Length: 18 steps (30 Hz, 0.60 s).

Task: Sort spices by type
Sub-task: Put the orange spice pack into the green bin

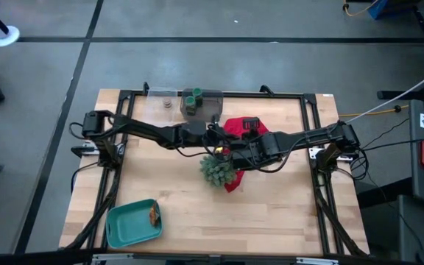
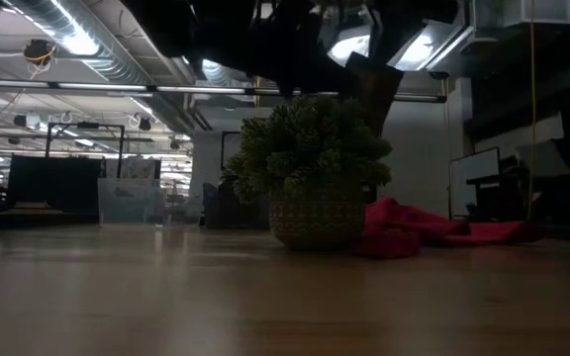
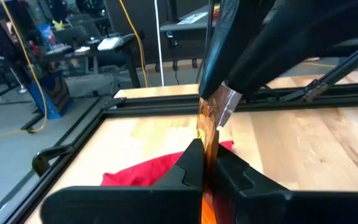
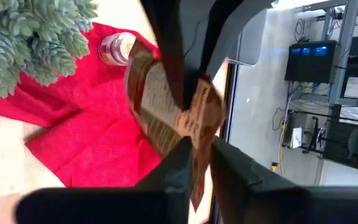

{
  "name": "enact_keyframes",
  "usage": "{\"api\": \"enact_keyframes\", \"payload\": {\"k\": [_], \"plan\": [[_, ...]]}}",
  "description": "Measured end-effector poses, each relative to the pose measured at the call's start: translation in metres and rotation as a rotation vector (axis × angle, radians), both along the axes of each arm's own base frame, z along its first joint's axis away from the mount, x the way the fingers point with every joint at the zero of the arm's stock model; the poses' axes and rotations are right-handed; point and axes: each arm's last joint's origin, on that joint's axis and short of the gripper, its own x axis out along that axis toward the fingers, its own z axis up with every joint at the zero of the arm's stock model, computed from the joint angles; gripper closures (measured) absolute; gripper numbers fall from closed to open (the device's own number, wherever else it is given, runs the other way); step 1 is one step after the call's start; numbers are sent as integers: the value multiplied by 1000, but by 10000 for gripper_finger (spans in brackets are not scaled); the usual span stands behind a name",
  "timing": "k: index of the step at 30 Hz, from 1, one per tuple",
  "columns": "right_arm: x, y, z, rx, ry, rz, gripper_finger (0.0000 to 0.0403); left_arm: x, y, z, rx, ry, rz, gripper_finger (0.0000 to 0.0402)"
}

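Brown packet (image 3: 211, 121) hangs above the red cloth (image 3: 143, 173), pinched by both the left claw (image 3: 205, 155) and right claw (image 4: 199, 152); the right should release fully before the left pulls away.

the spiky plant (image 1: 218, 171) and red cloth (image 1: 235, 126) crowd mid-table; bare wood lies open beyond the teal tray (image 1: 121, 233).

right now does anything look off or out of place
One thing: a spice packet hangs in mid-air above the red cloth, pinched by the left gripper and the right gripper at once, and it looks creased. A small jar also sits on the cloth beside the plant.
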Motion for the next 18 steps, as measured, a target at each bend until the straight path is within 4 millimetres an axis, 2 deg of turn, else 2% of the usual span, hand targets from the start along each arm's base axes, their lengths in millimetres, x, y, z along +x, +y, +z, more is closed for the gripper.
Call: {"api": "enact_keyframes", "payload": {"k": [6,10,13,18], "plan": [[2,1,0,6,-27,0,258,-18,-1,20,-19,75,4,400],[1,1,0,3,-11,0,212,-37,-3,41,-34,115,6,401],[0,1,0,4,-12,-10,192,-58,-7,59,-79,151,10,401],[-1,1,0,17,-19,-44,180,-106,-24,92,-187,197,5,401]]}}
